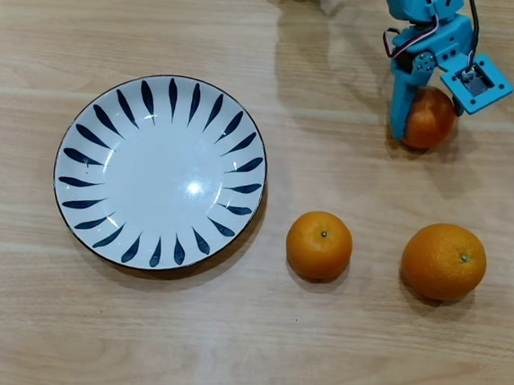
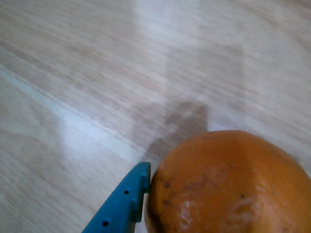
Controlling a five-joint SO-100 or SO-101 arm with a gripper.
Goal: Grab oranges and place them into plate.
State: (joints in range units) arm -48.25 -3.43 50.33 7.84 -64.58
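The blue claw (image 1: 423,117) reaches down from the far edge of the counter (image 1: 316,342), toward its far right corner in the overhead view, and it straddles an orange (image 1: 430,119) there. One blue finger (image 1: 400,101) runs down the fruit's left side and lies against the skin, while the other side of the claw is covered by its own bracket, so the claw appears to be pinching the orange, though the second contact cannot be confirmed. In the wrist view the same orange (image 2: 228,187) fills the lower right corner, its skin marked with faint dark scuffs, and a blue fingertip (image 2: 127,204) touches its left flank; the pale wood of the counter (image 2: 97,73) spreads beyond. Two more oranges sit near the middle of the counter's right half, well apart from the claw: a smaller one (image 1: 319,245) just beside the plate, and a larger one (image 1: 444,261) closer to the right edge. The plate (image 1: 91,137), white with dark blue leaf strokes, lies in the left half with nothing on it.
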